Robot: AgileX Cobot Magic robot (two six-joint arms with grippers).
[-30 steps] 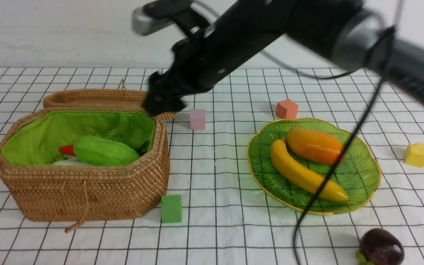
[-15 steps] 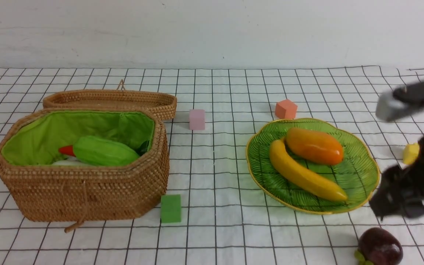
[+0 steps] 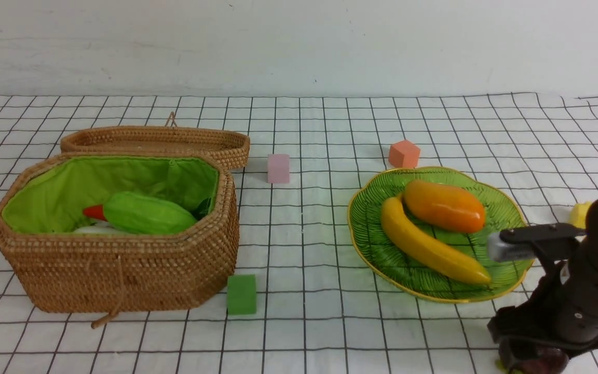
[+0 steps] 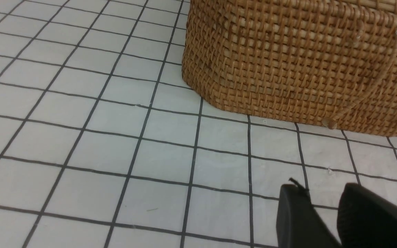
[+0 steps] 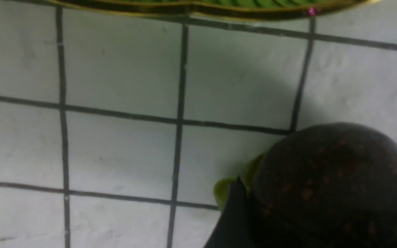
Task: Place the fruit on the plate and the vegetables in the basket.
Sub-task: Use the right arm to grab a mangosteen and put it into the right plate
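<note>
Down at the near right corner of the counter (image 3: 309, 332), the right claw (image 3: 530, 358) had lowered over the mangosteen (image 5: 333, 186), its jaws spread wide around the dark fruit; one black finger (image 5: 234, 217) showed just beside the skin and the green calyx, though whether it pressed the fruit could not be told. The mangosteen lay on the checked cloth just outside the plate (image 3: 512, 283), near its gold rim. On the plate the banana (image 3: 429, 244) and the mango (image 3: 444, 205) lay side by side, touching. The basket (image 3: 122, 275) stood open at the left with its lid (image 3: 153, 140) laid back behind it, and inside, the gourd (image 3: 146, 214) rested over the pepper (image 3: 94, 211) and the pale radish (image 3: 94, 229). The left claw (image 4: 324, 210) hung low over bare cloth near the basket's wall, its fingers a narrow gap apart and holding nothing.
</note>
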